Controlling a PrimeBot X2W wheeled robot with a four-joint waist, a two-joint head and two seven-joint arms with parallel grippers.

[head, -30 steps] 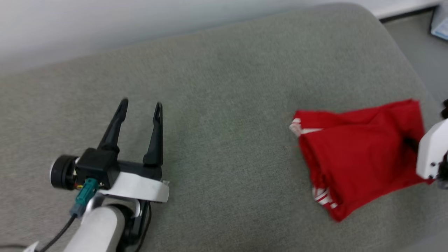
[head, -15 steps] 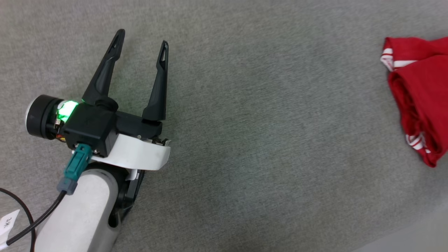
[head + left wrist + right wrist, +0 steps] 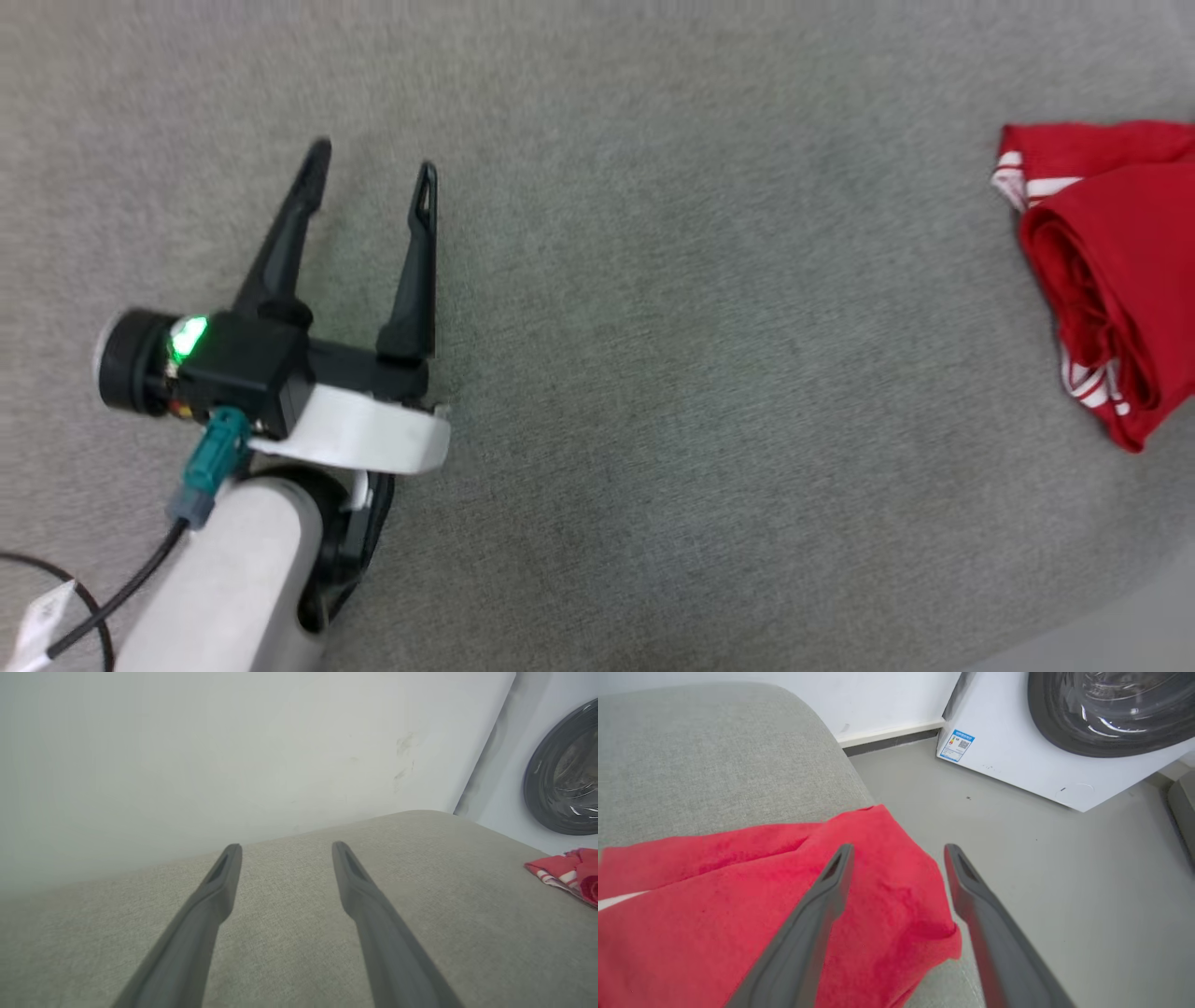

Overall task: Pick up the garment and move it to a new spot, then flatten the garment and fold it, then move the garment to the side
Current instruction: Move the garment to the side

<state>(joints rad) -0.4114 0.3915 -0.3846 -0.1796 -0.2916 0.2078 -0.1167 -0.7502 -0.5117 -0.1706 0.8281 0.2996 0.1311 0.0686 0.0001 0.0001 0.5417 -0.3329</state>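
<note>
The red shirt (image 3: 1116,280) is lying at the right end of the bench (image 3: 700,327) — the right claw (image 3: 898,849) is hovering over it, spread wide (left claw (image 3: 373,161) likewise, over bare fabric).

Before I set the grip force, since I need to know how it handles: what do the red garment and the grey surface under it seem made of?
The garment: probably soft knit jersey, matte; it slumps in loose rounded folds. The grey surface: seemingly woven upholstery over padding, matte; fine weave grain, rounded edge.
</note>
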